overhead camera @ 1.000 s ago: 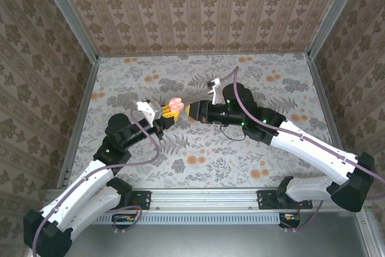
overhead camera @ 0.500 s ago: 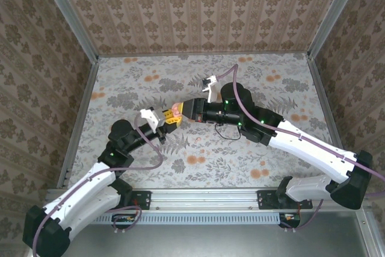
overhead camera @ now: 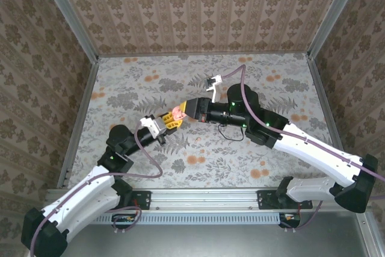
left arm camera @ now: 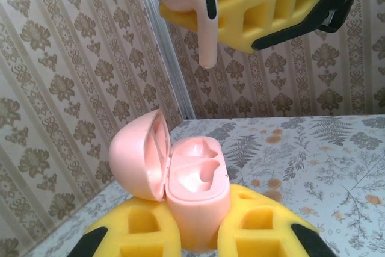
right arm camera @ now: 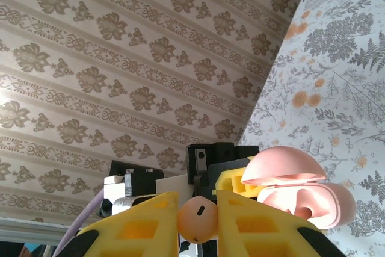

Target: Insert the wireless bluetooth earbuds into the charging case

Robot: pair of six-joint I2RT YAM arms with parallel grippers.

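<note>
My left gripper (overhead camera: 169, 120) (left arm camera: 198, 224) is shut on the pink charging case (left arm camera: 195, 194) (overhead camera: 177, 113) and holds it upright above the table. The case's lid (left arm camera: 135, 154) is swung open to the left, and both wells look bare. My right gripper (overhead camera: 186, 109) (right arm camera: 197, 224) is shut on one pale pink earbud (right arm camera: 197, 221). In the left wrist view the earbud (left arm camera: 201, 13) hangs stem down from the right gripper's yellow fingers (left arm camera: 271, 10), above the open case and apart from it. The right wrist view has the case (right arm camera: 304, 200) just right of the earbud.
The floral tablecloth (overhead camera: 198, 148) covers the table, with patterned walls on three sides and metal posts (overhead camera: 66, 19) at the corners. A thin black cable (overhead camera: 233, 135) loops under the right arm. A metal rail (overhead camera: 204, 200) runs along the near edge.
The left gripper has carried the case a little nearer. The right gripper with the earbud has moved up. Both grips are unchanged.
</note>
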